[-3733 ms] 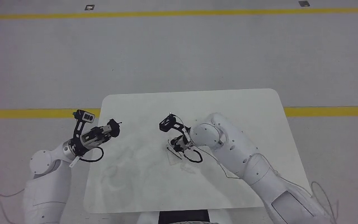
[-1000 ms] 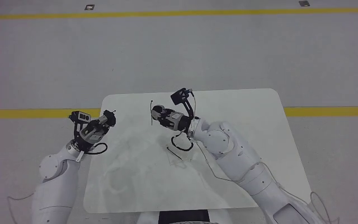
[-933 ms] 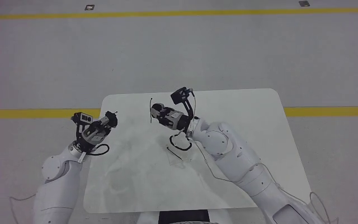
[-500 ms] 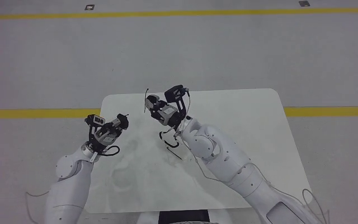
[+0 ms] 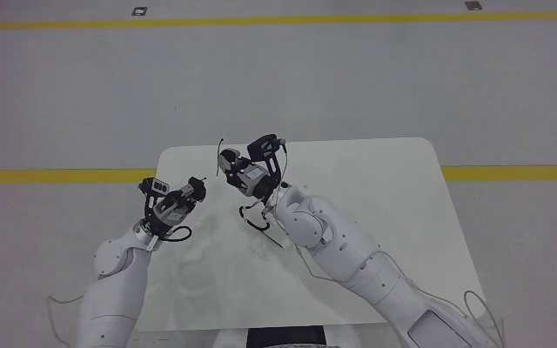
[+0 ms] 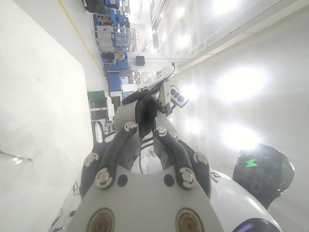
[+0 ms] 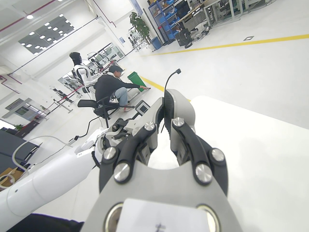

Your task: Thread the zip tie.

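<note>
The zip tie (image 7: 167,80) is black and clamped in the right hand (image 7: 166,107), whose fingers are pressed together on the strap. The head end stands clear above the fingertips. The hand holds it in the air over the far left part of the counter (image 5: 374,174). The left hand (image 5: 197,186) sits near the right hand, over the counter's left edge. Its fingers are together, with a thin black strand (image 6: 140,150) running between them. A second black strip (image 5: 271,237) lies flat on the counter.
</note>
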`<action>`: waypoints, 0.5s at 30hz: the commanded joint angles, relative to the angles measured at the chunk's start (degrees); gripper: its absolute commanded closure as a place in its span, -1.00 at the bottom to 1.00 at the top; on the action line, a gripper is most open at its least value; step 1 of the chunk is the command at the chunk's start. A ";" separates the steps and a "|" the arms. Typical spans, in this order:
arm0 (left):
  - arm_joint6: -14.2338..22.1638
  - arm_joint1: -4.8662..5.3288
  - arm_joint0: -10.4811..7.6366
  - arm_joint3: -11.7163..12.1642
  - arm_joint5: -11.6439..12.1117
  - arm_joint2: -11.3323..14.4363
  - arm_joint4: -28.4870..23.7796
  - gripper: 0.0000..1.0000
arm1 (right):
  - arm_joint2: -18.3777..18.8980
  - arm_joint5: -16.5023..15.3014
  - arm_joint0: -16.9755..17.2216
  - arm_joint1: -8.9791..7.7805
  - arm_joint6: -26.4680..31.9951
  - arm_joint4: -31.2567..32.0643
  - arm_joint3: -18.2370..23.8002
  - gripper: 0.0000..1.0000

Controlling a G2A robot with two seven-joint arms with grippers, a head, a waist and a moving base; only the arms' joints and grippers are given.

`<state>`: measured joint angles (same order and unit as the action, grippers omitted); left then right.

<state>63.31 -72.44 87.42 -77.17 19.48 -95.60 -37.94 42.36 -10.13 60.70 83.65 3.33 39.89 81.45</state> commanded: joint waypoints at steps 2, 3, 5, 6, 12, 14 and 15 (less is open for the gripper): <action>0.00 0.00 0.00 0.00 0.00 0.00 0.00 1.00 | 0.00 0.00 0.00 0.00 0.00 -0.01 0.00 1.00; 0.00 0.00 0.00 0.00 0.00 0.00 0.00 1.00 | 0.00 0.00 0.00 0.00 0.00 -0.01 0.00 1.00; -1.44 -0.06 0.16 -0.41 -0.46 0.76 0.18 1.00 | -0.13 0.06 0.55 0.08 -0.66 0.61 0.67 1.00; -1.92 -0.09 0.31 -0.71 -0.59 1.22 0.01 1.00 | -0.30 0.12 0.61 0.15 -0.79 1.26 0.78 1.00; -4.06 -0.21 0.94 -1.60 0.00 3.47 -0.84 1.00 | -1.77 1.67 0.80 1.02 -2.87 3.86 0.42 1.00; -4.35 -0.21 1.00 -1.74 0.00 3.78 -0.77 1.00 | -2.04 2.18 0.73 1.29 -3.46 4.44 0.13 1.00; -4.50 -0.20 1.03 -1.78 0.00 3.87 -0.69 1.00 | -2.11 2.61 0.75 1.41 -3.92 4.88 0.01 1.00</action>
<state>58.96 -72.65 88.41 -78.91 19.49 -91.83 -38.74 40.30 -7.94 61.46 84.96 -0.15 44.36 81.59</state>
